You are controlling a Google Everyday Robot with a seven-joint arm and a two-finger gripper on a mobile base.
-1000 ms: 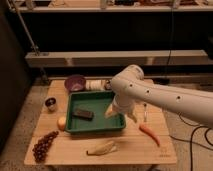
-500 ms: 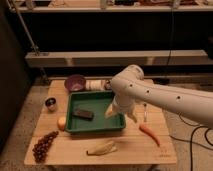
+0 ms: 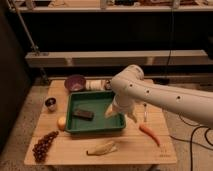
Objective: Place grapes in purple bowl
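The pincer (image 3: 121, 114) hangs over the right end of the green tray (image 3: 95, 129), just right of the frame's centre. Its two pale fingers stand apart with nothing between them, so it is open and empty. The grapes (image 3: 44, 146) lie well apart from it, down at the lower left of the frame on the bench (image 3: 137, 152), beyond the tray's front left corner. The bunch's long axis runs diagonally from lower left to upper right. The robot's single arm would have to cross the tray to reach it. The purple bowl (image 3: 75, 82) sits at the upper left behind the tray, apparently empty. No brand, label or writing is legible.
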